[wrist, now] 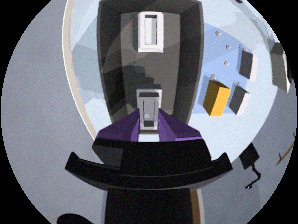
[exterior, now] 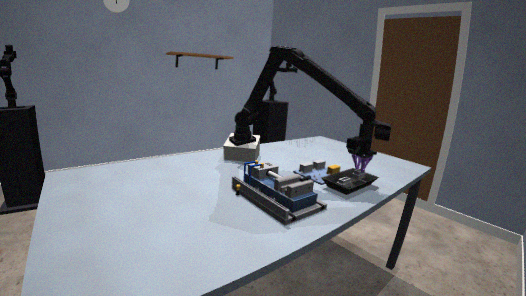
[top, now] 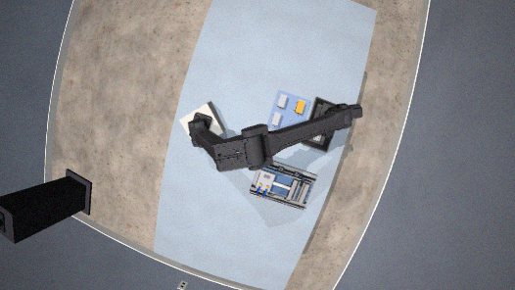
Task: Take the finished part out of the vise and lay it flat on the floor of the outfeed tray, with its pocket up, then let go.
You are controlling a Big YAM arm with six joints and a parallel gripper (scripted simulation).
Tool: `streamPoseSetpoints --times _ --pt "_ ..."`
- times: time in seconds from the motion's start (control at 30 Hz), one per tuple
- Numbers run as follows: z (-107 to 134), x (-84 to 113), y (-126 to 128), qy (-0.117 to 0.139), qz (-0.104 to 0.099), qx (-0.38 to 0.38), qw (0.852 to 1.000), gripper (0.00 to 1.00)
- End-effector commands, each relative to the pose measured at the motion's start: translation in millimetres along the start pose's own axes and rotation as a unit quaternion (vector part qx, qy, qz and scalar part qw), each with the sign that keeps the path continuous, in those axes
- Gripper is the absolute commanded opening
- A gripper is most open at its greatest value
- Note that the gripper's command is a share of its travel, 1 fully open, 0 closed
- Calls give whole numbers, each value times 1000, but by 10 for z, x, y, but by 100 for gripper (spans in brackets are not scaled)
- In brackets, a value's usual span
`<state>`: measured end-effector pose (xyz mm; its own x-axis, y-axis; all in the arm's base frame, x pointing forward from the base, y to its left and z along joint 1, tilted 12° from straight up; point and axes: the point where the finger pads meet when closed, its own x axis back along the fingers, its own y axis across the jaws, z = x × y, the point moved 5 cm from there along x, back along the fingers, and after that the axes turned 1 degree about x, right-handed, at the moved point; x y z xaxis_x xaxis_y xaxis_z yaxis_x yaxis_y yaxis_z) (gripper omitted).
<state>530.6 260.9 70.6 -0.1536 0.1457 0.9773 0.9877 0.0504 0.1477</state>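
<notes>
holding part (wrist: 148, 111) over tray (wrist: 174, 43)

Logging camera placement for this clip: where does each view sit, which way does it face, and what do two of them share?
Top: overhead, facing down on the table; whole arm shows.
Exterior: off the table's corner, facing the door; arm, vise and outfeed tray show.
Wrist: on the arm's end, looking down past the pincer, shut on the part, into the tray.
Top and wrist both catch the orange block.
</notes>
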Motion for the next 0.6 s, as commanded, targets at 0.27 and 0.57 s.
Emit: streamPoseSetpoints --times 0.27,0.57 --pt "-7 0 85 5 -9 2 1000 0" --pt "-7 1 85 5 -9 2 1000 0"
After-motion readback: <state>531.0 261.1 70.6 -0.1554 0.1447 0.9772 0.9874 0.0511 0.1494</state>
